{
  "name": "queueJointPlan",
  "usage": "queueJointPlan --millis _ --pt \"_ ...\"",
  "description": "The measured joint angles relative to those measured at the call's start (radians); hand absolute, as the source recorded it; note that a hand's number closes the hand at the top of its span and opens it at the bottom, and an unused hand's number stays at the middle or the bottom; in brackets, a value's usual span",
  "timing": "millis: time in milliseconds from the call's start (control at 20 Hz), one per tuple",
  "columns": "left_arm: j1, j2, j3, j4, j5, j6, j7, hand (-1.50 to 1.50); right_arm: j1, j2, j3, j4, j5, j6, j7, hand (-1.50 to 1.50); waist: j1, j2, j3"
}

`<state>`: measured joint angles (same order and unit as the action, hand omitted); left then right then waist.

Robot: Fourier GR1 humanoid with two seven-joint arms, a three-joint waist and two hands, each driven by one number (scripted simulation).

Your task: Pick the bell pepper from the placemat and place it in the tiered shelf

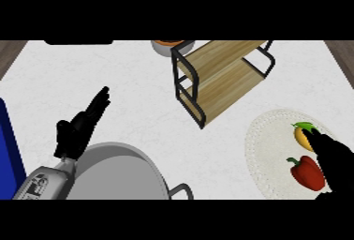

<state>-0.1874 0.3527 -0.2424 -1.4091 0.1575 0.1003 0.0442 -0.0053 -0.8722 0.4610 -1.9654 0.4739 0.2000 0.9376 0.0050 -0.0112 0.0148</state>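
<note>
Red pepper on placemat, not lifted. Right hand touching or just over its right side; grip undecidable. Yellow fruit just beyond. Left hand released, resting left. Shelf bare; pick, carry, place all pending.

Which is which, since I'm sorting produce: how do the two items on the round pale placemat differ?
The red bell pepper lies nearer the view's lower edge; the yellow fruit lies beyond it, nearer the wooden tiered shelf. The red one shows almost whole, while the yellow one is partly hidden by the right hand. The red one has a green stem, the yellow one a green leaf, and both rest on the placemat.
</note>
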Motion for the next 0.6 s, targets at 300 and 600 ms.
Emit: queueJointPlan --millis 300,600 --pt "0.008 -0.008 0.008 -0.005 -0.013 -0.004 0.005 0.00 -0.014 0.027 0.014 0.031 0.053 0.014 0.014 -1.50 -0.003 0.000 0.001" --pt "0.016 -0.019 0.016 -0.003 -0.032 -0.004 -0.008 0.00 0.002 0.041 0.024 0.081 0.095 0.013 -0.015 -1.50 -0.006 -0.002 0.003"
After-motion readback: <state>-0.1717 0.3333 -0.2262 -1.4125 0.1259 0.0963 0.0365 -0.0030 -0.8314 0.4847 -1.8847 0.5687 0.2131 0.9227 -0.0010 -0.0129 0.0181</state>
